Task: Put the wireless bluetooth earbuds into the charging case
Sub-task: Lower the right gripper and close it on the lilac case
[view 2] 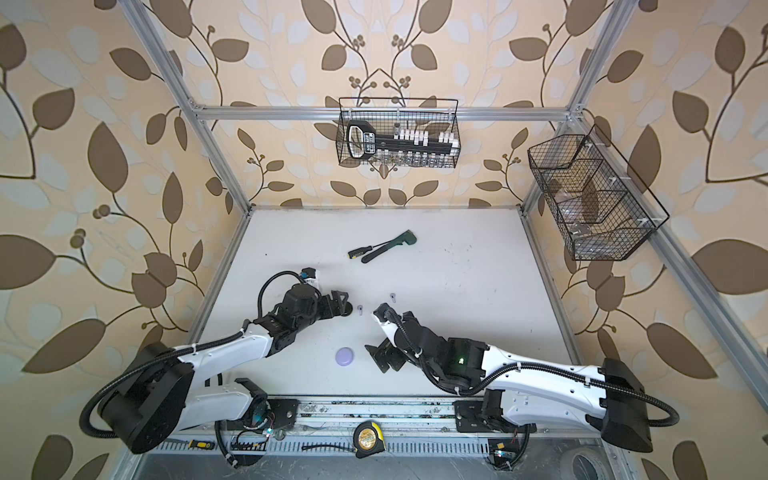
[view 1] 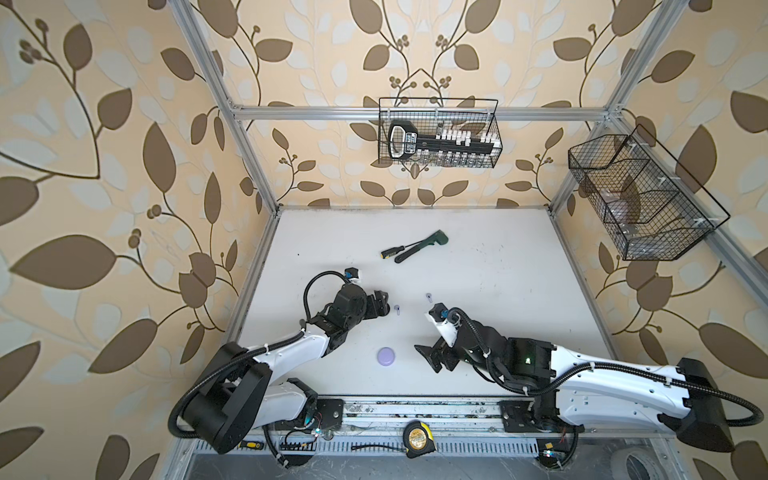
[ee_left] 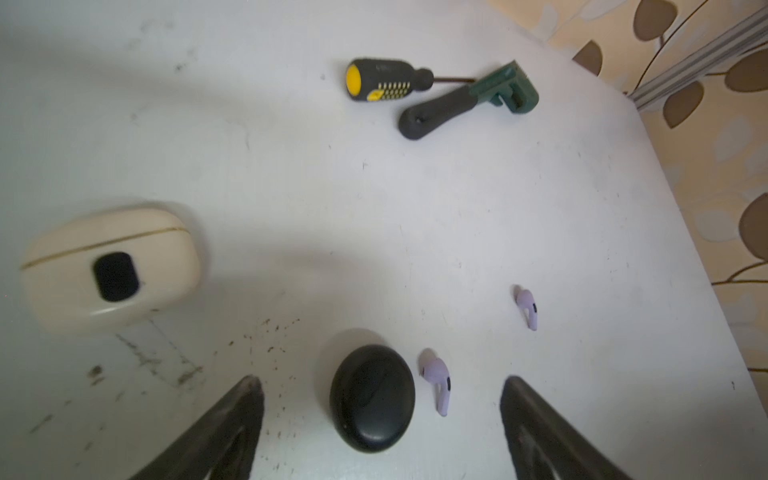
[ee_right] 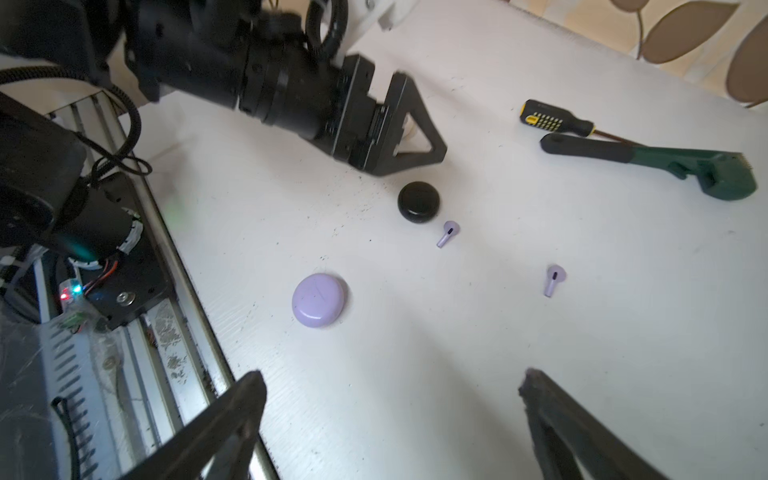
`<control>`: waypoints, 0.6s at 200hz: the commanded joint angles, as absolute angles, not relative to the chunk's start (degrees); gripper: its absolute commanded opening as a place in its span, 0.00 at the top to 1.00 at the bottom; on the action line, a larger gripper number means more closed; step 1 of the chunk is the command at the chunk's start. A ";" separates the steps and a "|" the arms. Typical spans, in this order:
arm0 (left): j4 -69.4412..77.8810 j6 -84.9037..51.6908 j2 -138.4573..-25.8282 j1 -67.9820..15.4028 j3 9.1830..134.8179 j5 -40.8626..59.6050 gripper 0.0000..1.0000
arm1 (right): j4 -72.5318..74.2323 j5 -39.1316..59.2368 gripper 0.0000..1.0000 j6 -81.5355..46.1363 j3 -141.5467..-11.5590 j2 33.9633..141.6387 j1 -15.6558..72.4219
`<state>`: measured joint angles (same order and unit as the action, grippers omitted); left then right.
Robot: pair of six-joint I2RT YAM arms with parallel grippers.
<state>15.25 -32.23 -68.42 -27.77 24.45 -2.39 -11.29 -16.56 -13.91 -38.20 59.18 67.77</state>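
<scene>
Lilac, stem pointing roughly down-frame, the nearer earbud (view 1: 397, 309) lies mid-frame just right of the left gripper (view 1: 385, 306), jaws wide and empty; the right gripper (view 1: 428, 358), also spread, sits lower right.

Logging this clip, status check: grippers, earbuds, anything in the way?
Jaws open, empty: left gripper, right gripper. Two lilac earbuds loose on table, lilac case shut. Close beside one earbud: black case.

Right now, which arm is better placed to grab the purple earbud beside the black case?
Left. The left hand, open, sits right beside that earbud, which shows between its fingers in the left wrist view. The right hand, also open, is farther off, nearer the lilac case.
</scene>
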 commanded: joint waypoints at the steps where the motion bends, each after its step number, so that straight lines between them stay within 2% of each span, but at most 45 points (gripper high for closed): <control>1: 10.93 -30.81 -60.92 -24.65 26.58 -3.62 0.05 | -10.25 -11.97 0.04 -10.86 -41.86 63.97 67.65; 20: 7.83 -30.18 -53.68 -21.10 28.77 -3.53 0.01 | -8.30 -8.16 0.05 -8.23 -42.50 68.55 67.67; 53: 6.76 -27.44 -44.14 -14.65 28.96 -5.11 0.01 | -8.10 -5.44 0.04 -5.83 -45.50 74.50 67.77; 85: 9.68 -24.06 -39.19 -8.66 20.71 -0.65 0.01 | -9.72 -3.20 0.04 -3.75 -47.64 80.47 66.81; 99: 4.24 -25.21 -38.85 -7.88 22.47 -5.42 0.01 | -9.85 -2.30 0.04 -3.52 -48.70 83.83 66.11; 120: 8.68 -25.33 -38.82 -7.82 20.75 -0.38 0.01 | -9.49 -0.38 0.05 -3.43 -51.17 89.82 65.47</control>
<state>5.82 -26.96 -39.40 -8.16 21.85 -3.18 -9.17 -3.64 -5.56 -48.27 84.47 66.13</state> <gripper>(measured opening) 0.986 0.956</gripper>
